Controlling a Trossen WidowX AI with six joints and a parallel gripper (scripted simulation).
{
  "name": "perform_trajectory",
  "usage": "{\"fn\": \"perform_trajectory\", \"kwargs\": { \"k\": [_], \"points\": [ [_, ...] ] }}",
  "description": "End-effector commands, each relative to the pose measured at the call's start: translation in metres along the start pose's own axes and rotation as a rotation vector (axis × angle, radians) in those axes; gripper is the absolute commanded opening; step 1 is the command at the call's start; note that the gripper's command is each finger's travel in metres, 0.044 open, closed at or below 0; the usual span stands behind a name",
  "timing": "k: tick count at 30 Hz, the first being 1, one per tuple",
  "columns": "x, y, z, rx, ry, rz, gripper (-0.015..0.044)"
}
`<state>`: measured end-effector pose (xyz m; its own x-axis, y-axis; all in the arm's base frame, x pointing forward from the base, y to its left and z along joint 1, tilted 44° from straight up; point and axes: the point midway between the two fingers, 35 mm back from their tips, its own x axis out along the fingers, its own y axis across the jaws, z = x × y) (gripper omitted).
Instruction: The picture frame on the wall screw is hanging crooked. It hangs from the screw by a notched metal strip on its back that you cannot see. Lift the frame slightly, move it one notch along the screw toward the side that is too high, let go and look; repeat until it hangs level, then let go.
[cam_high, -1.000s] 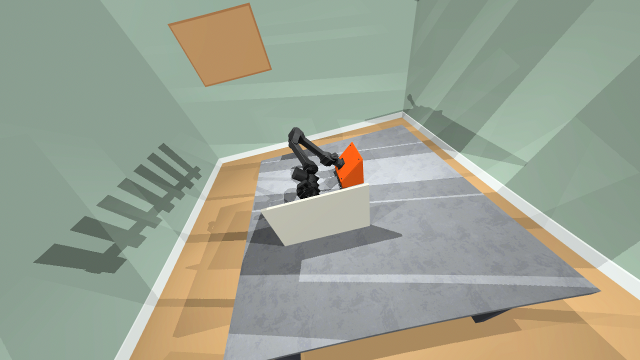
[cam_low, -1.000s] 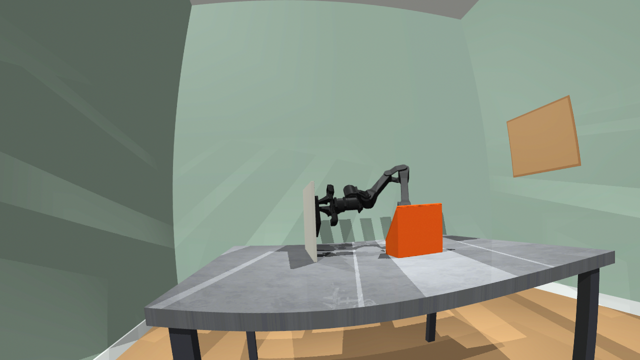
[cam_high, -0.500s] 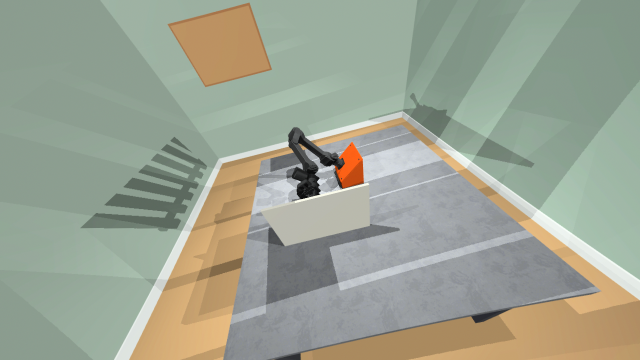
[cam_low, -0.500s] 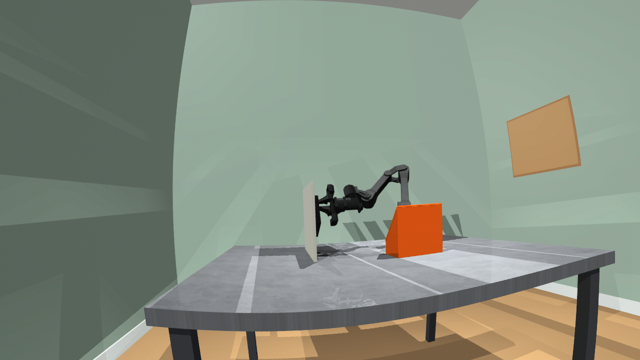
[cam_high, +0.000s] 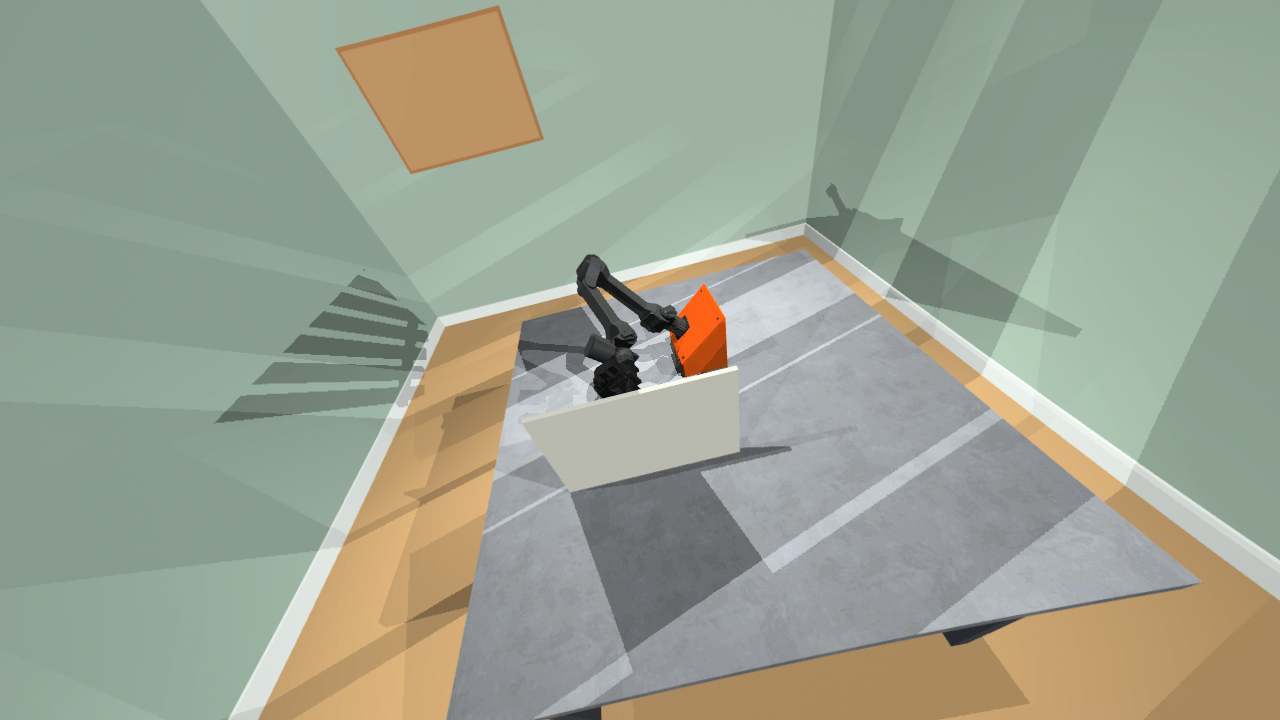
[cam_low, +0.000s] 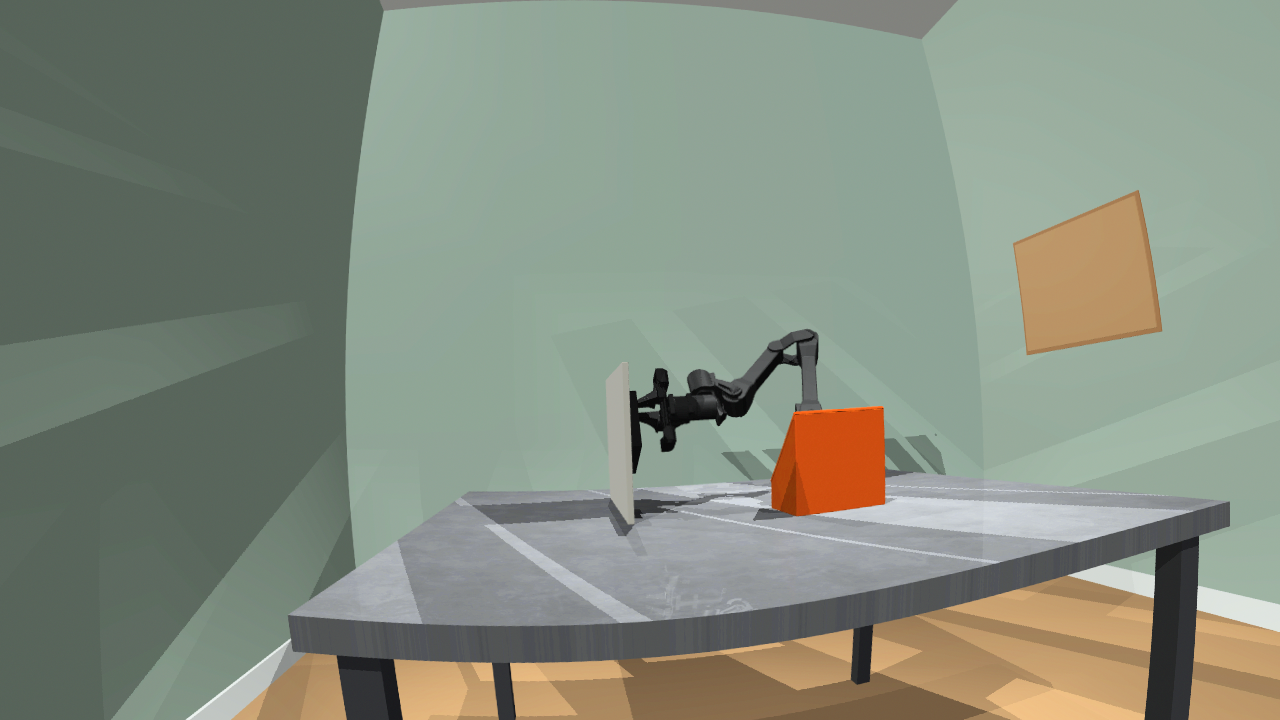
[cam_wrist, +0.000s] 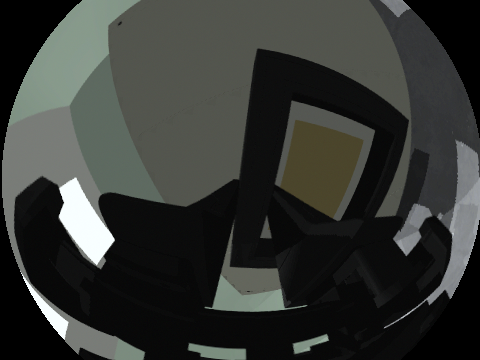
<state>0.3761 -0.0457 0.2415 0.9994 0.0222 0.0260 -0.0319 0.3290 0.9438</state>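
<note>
- The black picture frame, a flat rectangle with a broad plain border, is at the face of an upright, off-white flat panel; the top view hides it behind that panel.
- Inside the border, a pale mat surrounds a muted ochre rectangle.
- The black gripper, with tapering, wedge-shaped fingers, is pinching one long bar of the frame's border.
- The wrist view is strongly curved, so whether the frame hangs level I cannot tell.
- The dark grey jointed arm bends high, then reaches down and across to the frame.
- Near the arm's foot is a bright orange, smooth block with a sloping face and small dark dots.
- Panel and block stand on a grey desk with a mottled, stone-like top and square-cut dark legs.
- A tan square board with a thin brown edge is on the green wall.
</note>
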Motion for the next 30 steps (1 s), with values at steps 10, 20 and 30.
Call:
{"fn": "perform_trajectory", "kwargs": {
  "k": [10, 20, 30],
  "points": [
    [0.0002, -0.002, -0.0009, -0.006, 0.004, 0.009, 0.0],
    [0.0002, -0.0053, -0.0008, -0.006, 0.004, 0.009, 0.0],
    [0.0001, -0.0056, 0.0002, -0.001, -0.002, 0.004, 0.0]
  ]
}}
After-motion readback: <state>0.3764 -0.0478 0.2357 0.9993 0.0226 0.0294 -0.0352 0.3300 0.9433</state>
